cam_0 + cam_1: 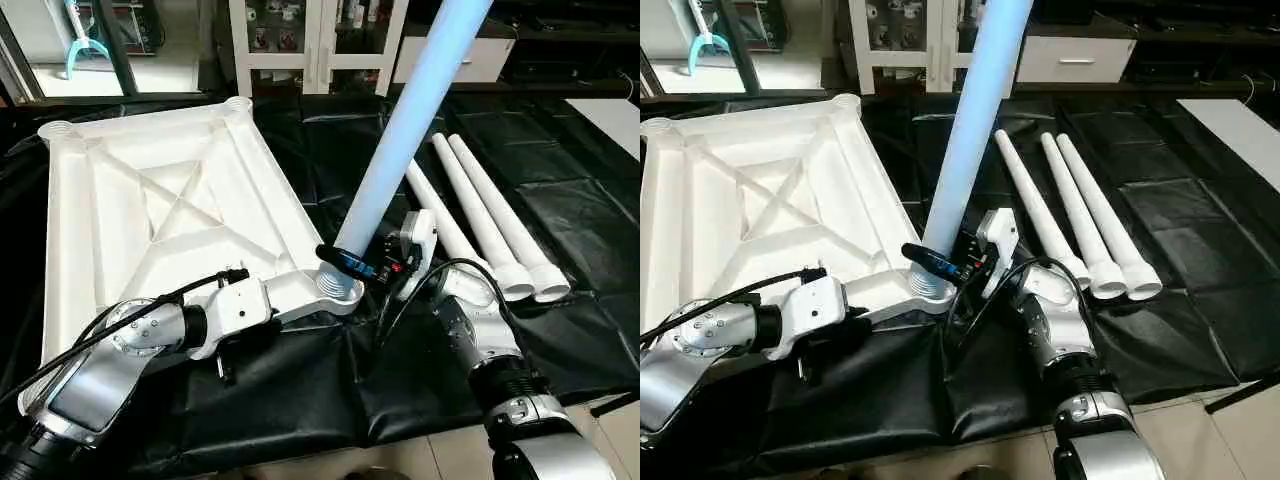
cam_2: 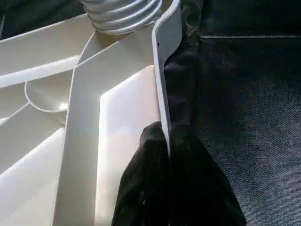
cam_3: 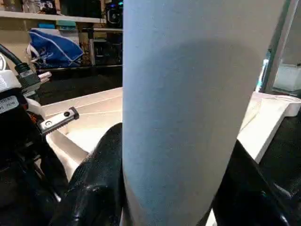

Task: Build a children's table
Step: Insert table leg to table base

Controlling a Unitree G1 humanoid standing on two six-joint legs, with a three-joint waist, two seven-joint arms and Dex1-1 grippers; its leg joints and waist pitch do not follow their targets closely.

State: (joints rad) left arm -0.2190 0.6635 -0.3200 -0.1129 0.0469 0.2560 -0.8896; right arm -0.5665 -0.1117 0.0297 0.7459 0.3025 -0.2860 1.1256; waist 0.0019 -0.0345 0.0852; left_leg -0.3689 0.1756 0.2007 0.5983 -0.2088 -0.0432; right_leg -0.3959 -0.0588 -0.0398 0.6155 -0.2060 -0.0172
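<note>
Right tool clasps upright leg; left tool pinches tabletop rim; spare legs beside.

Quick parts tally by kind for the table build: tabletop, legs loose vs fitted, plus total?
Tabletop, underside up, left gripper pinching its rim: 1
Leg standing in the near corner socket, held by the right gripper: 1
Legs lying loose on the black cloth: 3
Total: 5 parts
</note>
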